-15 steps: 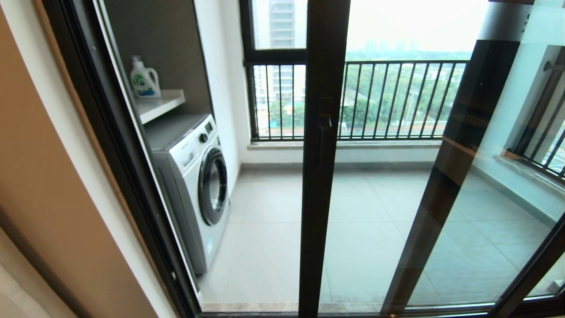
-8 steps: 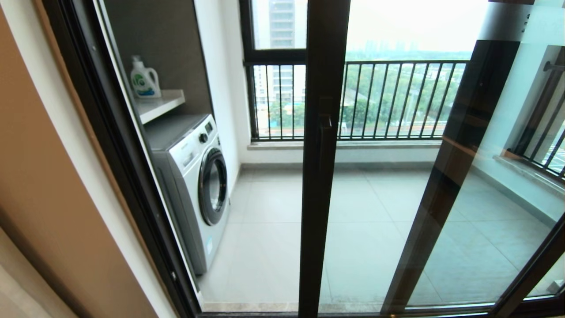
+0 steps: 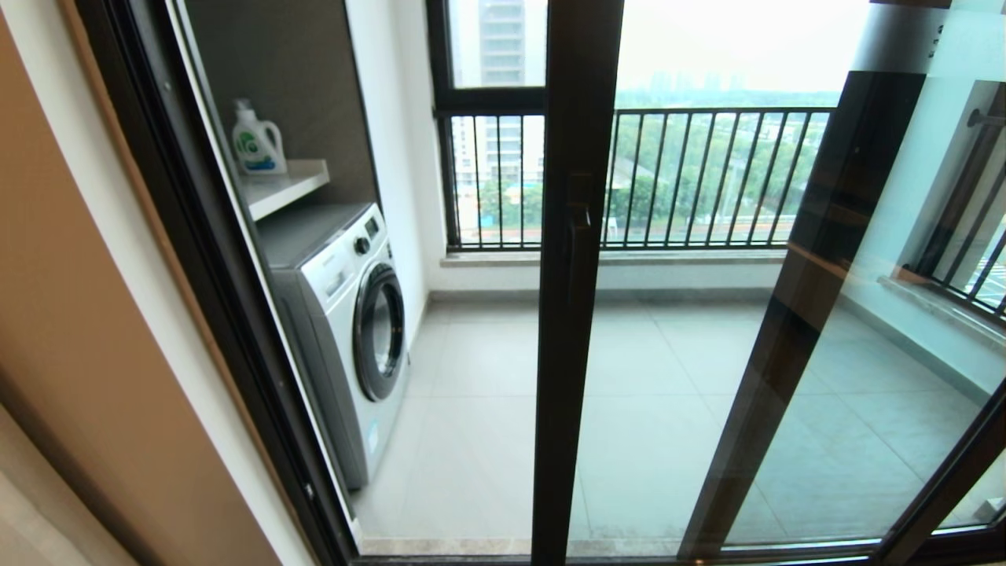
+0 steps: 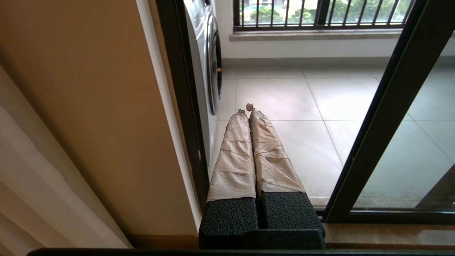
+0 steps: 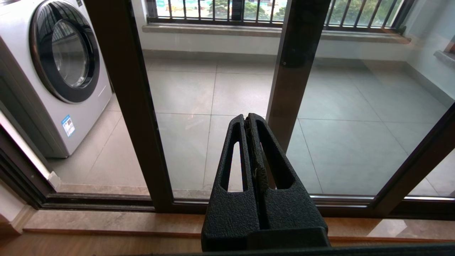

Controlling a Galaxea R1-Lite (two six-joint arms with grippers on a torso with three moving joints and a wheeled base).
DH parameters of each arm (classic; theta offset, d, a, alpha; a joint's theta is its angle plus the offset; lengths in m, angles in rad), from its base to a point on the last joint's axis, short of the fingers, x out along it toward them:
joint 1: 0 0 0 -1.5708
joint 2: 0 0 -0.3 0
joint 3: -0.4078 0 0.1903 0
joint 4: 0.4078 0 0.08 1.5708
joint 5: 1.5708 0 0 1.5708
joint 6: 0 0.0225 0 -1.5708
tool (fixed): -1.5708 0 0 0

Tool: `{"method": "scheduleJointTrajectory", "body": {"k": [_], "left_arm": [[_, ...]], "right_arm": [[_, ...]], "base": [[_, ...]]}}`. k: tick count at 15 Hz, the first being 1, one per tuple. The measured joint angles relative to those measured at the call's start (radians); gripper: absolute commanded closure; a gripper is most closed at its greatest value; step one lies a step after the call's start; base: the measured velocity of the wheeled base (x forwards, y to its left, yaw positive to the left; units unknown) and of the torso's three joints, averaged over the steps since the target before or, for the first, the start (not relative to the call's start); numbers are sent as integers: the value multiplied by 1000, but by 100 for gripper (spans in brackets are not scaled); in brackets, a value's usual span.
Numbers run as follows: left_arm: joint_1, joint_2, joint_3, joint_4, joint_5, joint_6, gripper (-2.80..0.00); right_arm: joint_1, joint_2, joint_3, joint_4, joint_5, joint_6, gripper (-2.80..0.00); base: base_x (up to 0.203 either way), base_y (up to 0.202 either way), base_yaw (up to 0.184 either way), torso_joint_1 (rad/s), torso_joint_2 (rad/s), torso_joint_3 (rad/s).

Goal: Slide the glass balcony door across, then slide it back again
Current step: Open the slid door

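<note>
Glass balcony door [image 3: 578, 314]: 1 | left gripper [image 4: 247, 108]: jaws together | right gripper [image 5: 247, 117]: jaws together

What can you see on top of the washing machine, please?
Above the washing machine is a white shelf holding a detergent bottle. The machine's own top looks bare where visible; its rear part, under the shelf, is hidden.
</note>
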Motion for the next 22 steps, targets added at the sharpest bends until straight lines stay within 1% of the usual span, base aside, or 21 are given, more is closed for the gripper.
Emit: {"method": "scheduleJointTrajectory", "body": {"k": [18,20,22], "left_arm": [[0,0,0,0,0,-1,0],[0,0,0,0,0,-1,0],[0,0,0,0,0,-1,0]], "right_arm": [[0,0,1,0,0,3,0],[0,0,0,0,-4,15,0],[0,0,0,0,-26,47,0]], "base": [[0,0,0,0,0,0],[0,0,0,0,0,0],[0,0,0,0,0,0]]}}
